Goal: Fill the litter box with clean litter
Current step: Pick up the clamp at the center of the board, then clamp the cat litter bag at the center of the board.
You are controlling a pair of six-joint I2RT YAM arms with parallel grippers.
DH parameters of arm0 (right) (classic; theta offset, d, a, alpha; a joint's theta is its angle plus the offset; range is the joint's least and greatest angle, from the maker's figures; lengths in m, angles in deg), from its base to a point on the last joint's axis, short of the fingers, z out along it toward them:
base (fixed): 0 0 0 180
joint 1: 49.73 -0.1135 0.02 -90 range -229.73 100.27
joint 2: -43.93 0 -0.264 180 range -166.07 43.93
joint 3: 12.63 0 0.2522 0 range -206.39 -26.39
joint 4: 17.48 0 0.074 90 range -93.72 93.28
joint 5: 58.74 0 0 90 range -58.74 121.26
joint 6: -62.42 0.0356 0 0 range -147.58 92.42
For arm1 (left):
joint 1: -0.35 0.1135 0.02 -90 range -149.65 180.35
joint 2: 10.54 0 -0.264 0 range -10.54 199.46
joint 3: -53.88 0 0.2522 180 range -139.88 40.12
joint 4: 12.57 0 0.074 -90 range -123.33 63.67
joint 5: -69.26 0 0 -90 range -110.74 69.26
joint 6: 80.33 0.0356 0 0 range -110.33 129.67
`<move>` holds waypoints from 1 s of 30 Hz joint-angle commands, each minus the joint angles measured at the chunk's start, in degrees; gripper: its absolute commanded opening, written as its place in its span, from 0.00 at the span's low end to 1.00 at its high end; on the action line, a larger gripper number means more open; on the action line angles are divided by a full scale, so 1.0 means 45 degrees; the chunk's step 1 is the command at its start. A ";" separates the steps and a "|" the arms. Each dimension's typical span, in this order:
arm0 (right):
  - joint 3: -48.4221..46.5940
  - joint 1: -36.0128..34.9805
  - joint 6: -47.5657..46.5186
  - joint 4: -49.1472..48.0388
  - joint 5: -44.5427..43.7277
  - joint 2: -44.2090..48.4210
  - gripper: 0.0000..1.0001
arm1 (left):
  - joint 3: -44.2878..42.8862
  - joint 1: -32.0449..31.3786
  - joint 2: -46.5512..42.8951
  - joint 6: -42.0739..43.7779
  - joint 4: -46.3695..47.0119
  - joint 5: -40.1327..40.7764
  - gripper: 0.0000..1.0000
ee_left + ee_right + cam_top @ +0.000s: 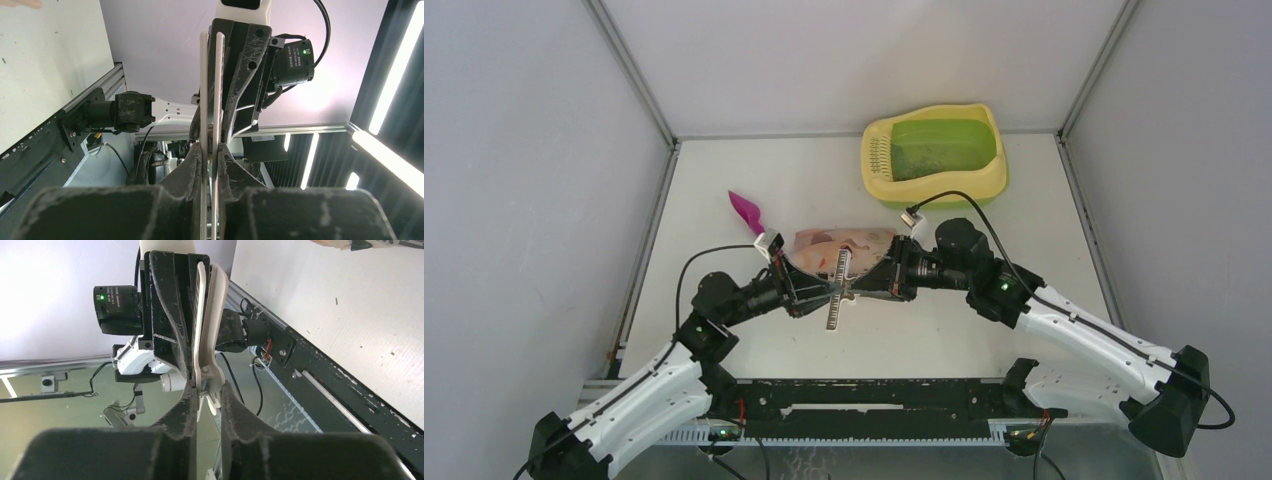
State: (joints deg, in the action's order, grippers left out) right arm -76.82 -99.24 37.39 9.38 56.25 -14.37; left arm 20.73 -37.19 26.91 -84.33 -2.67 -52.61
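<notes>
Your left tool (210,152) and right tool (205,390) are each clamped on the white clip (837,292) from opposite sides, over mid-table (804,180). The printed bag (849,243) lies just behind. The litter box (944,191) sits at the far right, well apart. Litter (924,160) speckles its green basin.

Bag (839,243) obstructs centre; bare table (1039,225) lane right of it up to litter box (934,150); scoop (746,210) left

On white table (754,170): yellow-green litter box (934,190) far right, magenta scoop (746,210) left of centre, printed bag (824,243) lying mid-table.
</notes>
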 commanded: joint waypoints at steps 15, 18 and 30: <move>-0.0628 0.0394 -0.0402 -0.0360 0.0247 0.0446 0.00 | -0.0521 0.1565 -0.1284 0.1139 -0.1716 -0.0769 0.55; -0.0638 0.0511 -0.0854 -0.0215 0.0233 0.0463 0.00 | -0.1405 0.3050 -0.1770 0.2994 -0.4625 -0.1443 0.55; -0.5364 -0.1378 -0.9033 0.6087 -0.6125 -0.2365 0.00 | -0.3019 0.6198 -0.1666 0.8534 -1.1530 -0.1376 0.55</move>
State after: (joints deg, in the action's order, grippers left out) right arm -94.61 -101.95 14.05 27.46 44.27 -21.24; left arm 8.44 -12.05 18.73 -55.04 -46.01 -57.51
